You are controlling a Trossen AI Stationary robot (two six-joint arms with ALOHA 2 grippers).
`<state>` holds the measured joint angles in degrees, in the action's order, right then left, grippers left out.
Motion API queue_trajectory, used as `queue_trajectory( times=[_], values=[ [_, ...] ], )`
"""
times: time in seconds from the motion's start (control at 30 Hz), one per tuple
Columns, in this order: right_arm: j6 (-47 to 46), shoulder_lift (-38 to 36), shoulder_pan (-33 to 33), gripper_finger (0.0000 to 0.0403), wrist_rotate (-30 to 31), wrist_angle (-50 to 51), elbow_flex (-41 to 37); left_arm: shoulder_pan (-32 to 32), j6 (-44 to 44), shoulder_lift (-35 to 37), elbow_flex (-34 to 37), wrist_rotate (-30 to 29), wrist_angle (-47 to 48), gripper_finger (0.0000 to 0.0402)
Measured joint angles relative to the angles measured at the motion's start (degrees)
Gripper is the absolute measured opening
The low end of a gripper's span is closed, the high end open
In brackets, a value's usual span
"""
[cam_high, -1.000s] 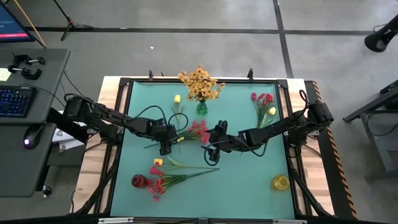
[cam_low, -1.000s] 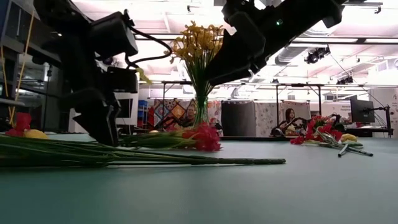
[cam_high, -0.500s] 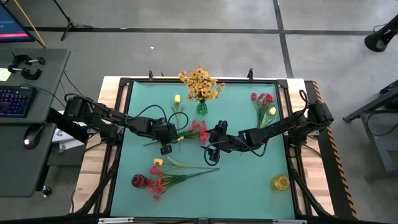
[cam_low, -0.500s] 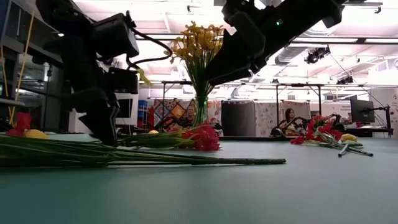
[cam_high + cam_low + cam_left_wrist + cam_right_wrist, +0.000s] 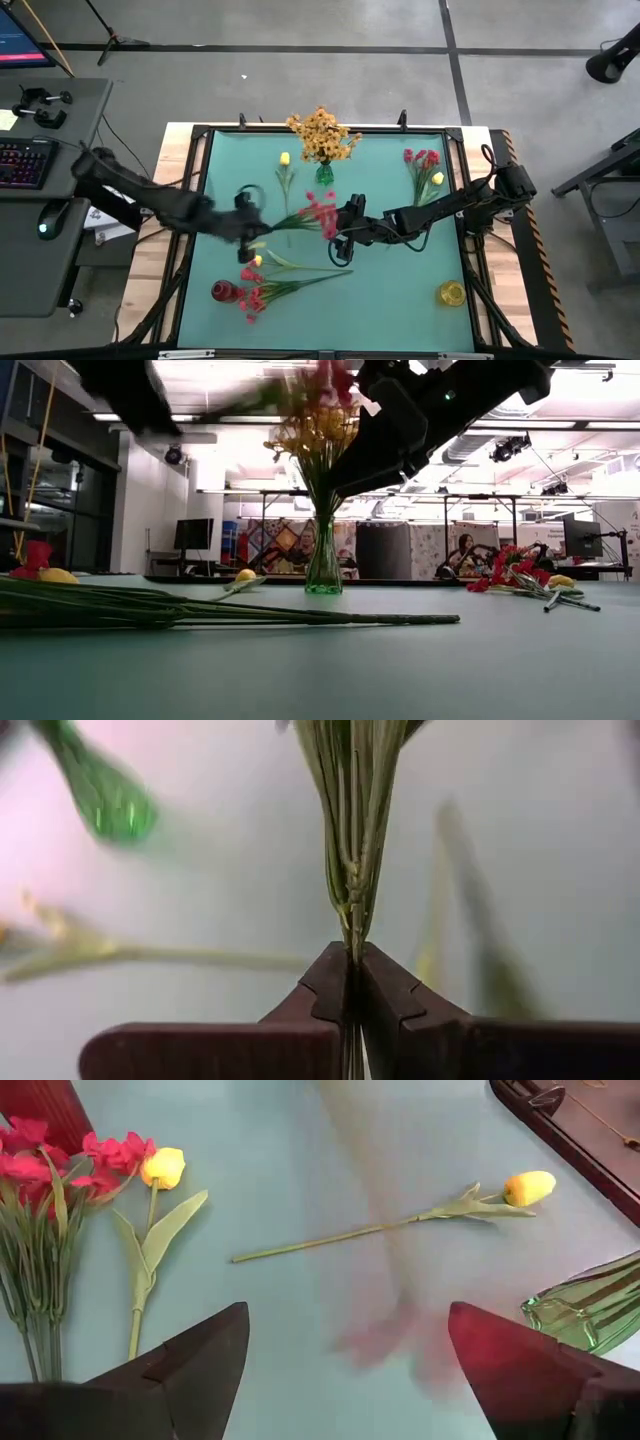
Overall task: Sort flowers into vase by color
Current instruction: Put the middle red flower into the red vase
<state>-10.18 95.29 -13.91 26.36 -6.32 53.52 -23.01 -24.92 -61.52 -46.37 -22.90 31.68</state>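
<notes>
Fingers of the left gripper (image 5: 355, 982) pinch a red bunch's stems (image 5: 352, 810), lifted off the bench (image 5: 400, 290); next, carry it to a vase. Right gripper (image 5: 345, 1355) hangs open.

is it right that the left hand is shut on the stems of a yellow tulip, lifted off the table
Not quite. The left hand is shut on stems, but they belong to the red-pink flower bunch, not a yellow tulip. The high view shows its blooms, and the low view shows it lifted off the table.
</notes>
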Motion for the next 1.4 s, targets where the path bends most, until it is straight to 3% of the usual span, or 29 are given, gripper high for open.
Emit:
queue_trajectory(
  times=[0.13,0.27,0.43,0.7,1.1,1.4],
  values=[
    [-0.1,0.0,0.0,0.0330,-0.2,0.0,0.0,-13.7,-2.0,6.8,2.8,-13.1,-8.8,0.0001],
    [-0.3,0.0,0.0,0.0330,-0.2,-0.4,0.0,-26.1,0.2,8.1,6.4,-28.1,-19.9,0.0001],
    [-0.3,0.0,0.0,0.0330,-0.2,-1.7,0.0,-37.9,7.1,5.0,9.1,-45.9,-34.8,0.0000],
    [-0.3,0.0,0.0,0.0330,-0.2,-1.7,0.0,-50.6,8.6,-1.2,9.2,-65.7,-44.2,0.0000],
    [-1.5,0.0,0.0,0.0330,-0.2,-1.7,0.0,-57.5,6.0,-6.6,9.2,-67.2,-53.8,0.0000],
    [-1.5,0.0,0.0,0.0330,-0.2,-1.7,0.0,-57.6,8.2,-9.1,9.2,-67.2,-52.5,0.0000]
  ],
)
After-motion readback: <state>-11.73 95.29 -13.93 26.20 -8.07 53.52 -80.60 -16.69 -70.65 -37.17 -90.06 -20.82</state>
